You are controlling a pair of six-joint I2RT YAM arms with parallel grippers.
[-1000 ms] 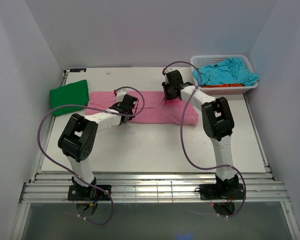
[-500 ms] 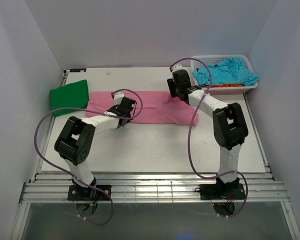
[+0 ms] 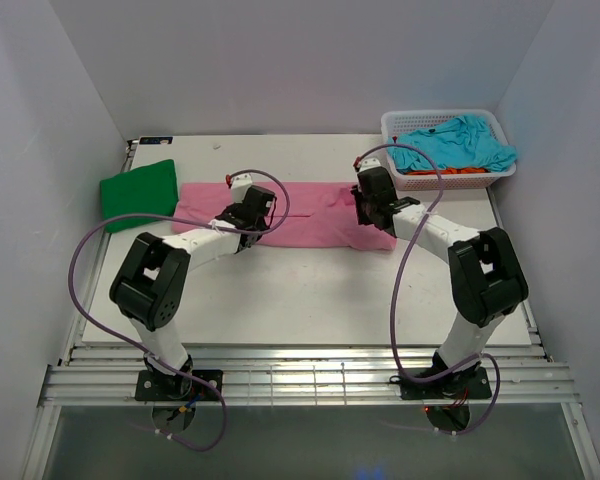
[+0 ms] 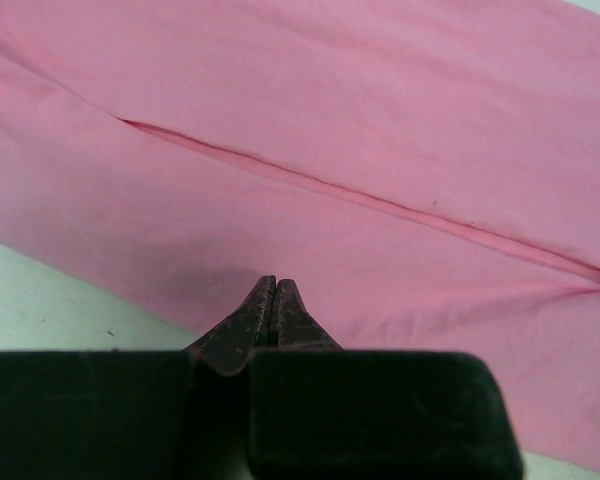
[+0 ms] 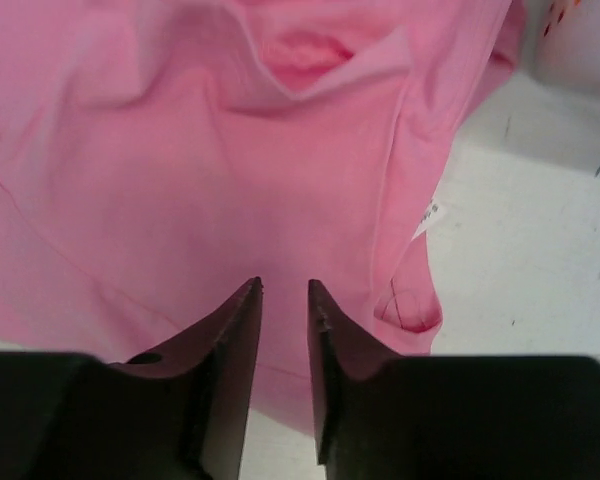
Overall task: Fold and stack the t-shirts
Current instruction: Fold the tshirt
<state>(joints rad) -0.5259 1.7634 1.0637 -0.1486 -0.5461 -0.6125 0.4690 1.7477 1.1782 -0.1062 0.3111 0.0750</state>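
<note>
Shows the pink t-shirt (image 3: 310,213) folded into a long band, flat on the worktop (image 3: 310,290). Off its left end, apart, puts the green t-shirt (image 3: 138,190), folded. Beyond its right end, heaps the turquoise t-shirt (image 3: 455,143) over the orange t-shirt (image 3: 460,171) in the white basket (image 3: 395,120). Over its near edge, left of centre, poses the left claw (image 4: 273,282) pinched fully closed, nothing visible between the tips. Over its right end, poses the right claw (image 5: 284,285) parted by a narrow slit, gripping nothing.
</note>
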